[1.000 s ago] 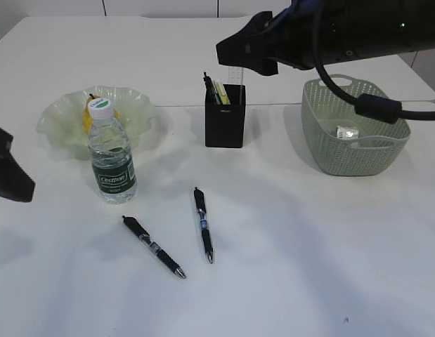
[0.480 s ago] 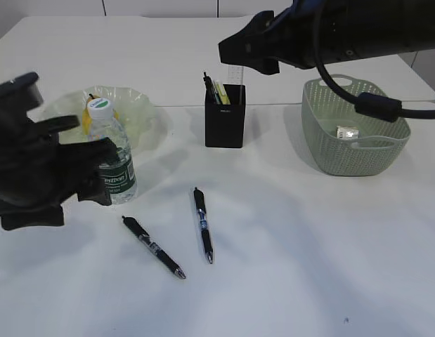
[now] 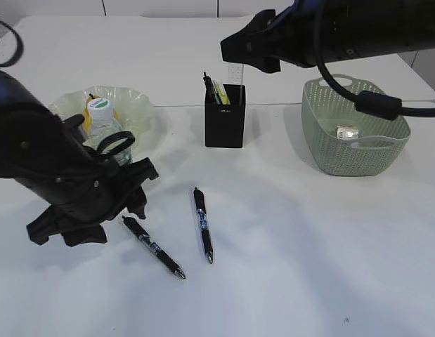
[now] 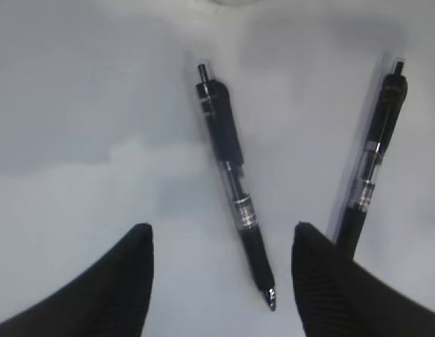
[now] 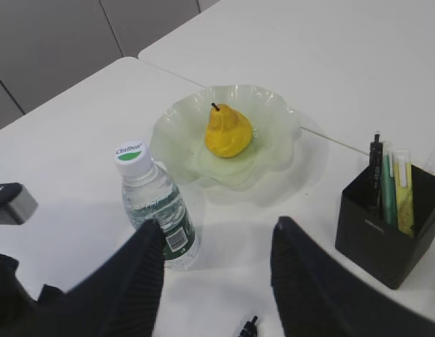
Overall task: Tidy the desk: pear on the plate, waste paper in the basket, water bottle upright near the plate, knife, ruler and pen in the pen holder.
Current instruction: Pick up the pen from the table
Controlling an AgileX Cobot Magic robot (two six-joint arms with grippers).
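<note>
spread wide and empty, the black left gripper (image 4: pixel 221 260) hangs over the nearer black click pen (image 4: pixel 235 189) lying flat on the white desk (image 3: pixel 329 267), a second black pen (image 3: pixel 204 225) just beside it. the step in hand looks like pen pickup (pear, bottle and paper seem settled); next it should descend, straddle the barrel and close, then carry it to the black square pen holder (image 3: pixel 225 116).

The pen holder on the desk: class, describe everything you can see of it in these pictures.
The pen holder is a small, square black box with an open top, plastic by its look, with faint light lettering on its front. It stands upright on the white table, between the plate and the basket, touching neither. A black pen and yellow-green items stick up from it. No hand touches it.
</note>
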